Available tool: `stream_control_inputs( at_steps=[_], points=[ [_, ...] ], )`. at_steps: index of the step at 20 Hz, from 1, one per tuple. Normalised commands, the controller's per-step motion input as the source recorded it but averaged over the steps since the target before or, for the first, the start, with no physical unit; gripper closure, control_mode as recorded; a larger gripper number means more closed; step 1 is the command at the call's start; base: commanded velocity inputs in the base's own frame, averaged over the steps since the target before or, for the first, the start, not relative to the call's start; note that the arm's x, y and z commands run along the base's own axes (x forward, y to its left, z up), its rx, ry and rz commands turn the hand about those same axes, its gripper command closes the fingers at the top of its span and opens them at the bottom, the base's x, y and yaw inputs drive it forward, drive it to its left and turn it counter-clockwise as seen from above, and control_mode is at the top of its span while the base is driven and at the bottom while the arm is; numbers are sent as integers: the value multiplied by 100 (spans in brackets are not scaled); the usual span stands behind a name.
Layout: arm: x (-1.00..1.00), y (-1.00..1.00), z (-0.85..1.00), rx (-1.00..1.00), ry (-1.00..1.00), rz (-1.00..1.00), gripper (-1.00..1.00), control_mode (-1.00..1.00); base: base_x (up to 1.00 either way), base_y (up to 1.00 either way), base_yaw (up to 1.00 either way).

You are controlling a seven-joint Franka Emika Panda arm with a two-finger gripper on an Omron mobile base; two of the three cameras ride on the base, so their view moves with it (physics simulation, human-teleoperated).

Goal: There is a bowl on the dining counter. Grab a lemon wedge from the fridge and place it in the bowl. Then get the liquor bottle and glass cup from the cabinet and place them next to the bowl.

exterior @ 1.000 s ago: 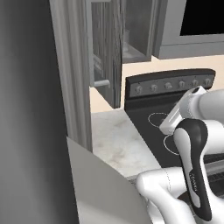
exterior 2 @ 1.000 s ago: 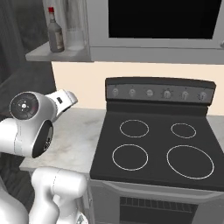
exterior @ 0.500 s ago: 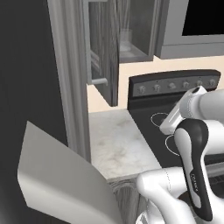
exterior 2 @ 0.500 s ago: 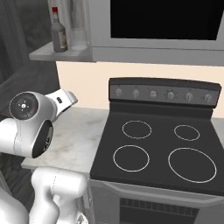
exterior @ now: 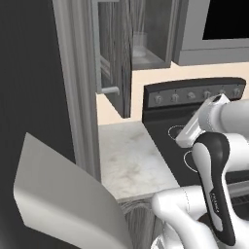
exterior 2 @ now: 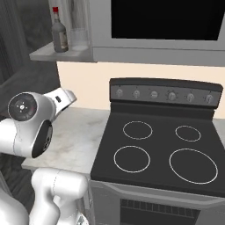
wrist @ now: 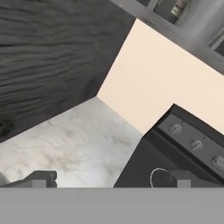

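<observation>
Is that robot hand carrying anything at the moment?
No. The gripper is open and empty, its fingertips wide apart above the marble counter beside the stove.

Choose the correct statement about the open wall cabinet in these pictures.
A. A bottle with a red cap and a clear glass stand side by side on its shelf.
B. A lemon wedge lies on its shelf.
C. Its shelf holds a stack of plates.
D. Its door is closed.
A: in the right base view the liquor bottle with a red cap stands on the cabinet shelf, with the glass cup right beside it.
</observation>
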Motion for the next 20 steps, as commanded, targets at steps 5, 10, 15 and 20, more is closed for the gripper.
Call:
stream_control_inputs(
  at_steps=[5, 10, 15, 20],
  points=[
    [0, 15, 59, 10, -11, 0, -100, -100, 0, 0, 0],
    [0, 20, 74, 12, -8, -2, -100, -100, 0, 0, 0],
    [0, 25, 68, 16, 0, -8, -100, -100, 0, 0, 0],
    [7, 30, 50, 13, 0, -12, -100, -100, 0, 0, 0]
  ],
)
